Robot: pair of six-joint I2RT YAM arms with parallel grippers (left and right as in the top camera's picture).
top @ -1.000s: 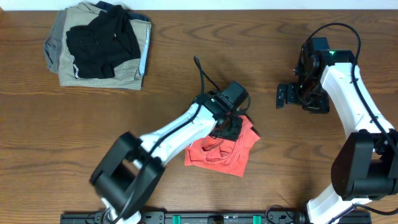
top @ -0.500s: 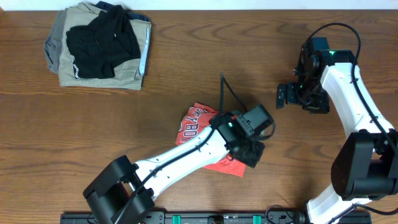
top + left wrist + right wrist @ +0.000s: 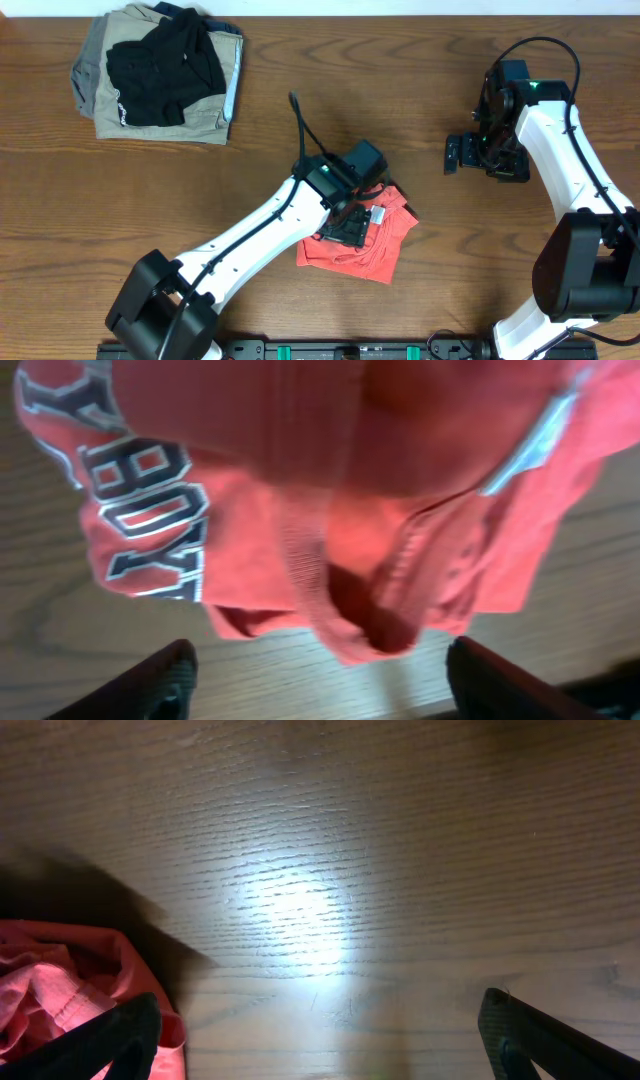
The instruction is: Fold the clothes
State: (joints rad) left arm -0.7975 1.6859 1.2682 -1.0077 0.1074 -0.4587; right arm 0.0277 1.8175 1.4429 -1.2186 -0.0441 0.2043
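Note:
The clothes, a red-orange T-shirt (image 3: 352, 250), lie in a crumpled bundle at mid-table with a small white label (image 3: 379, 214) showing. My left gripper (image 3: 346, 228) hovers over its upper part. In the left wrist view the shirt (image 3: 300, 510) lies crumpled with white-edged dark lettering (image 3: 150, 510) at the left. The left gripper (image 3: 320, 682) is open, with bare wood between its fingers. My right gripper (image 3: 457, 155) is open over bare table at the right, away from the shirt. A red shirt edge (image 3: 50, 995) shows beside the right gripper's (image 3: 320, 1030) left finger.
A pile of folded khaki and grey garments (image 3: 100, 100) with a black garment (image 3: 165, 65) on top sits at the far left. The wooden table (image 3: 300, 120) lies bare between that pile and the shirt. The right arm (image 3: 560, 150) stands along the right side.
The left gripper has swung back up and left over the shirt and its jaws have opened. The lettered flap seen spread to the left half a second ago no longer shows overhead. The right arm stayed still.

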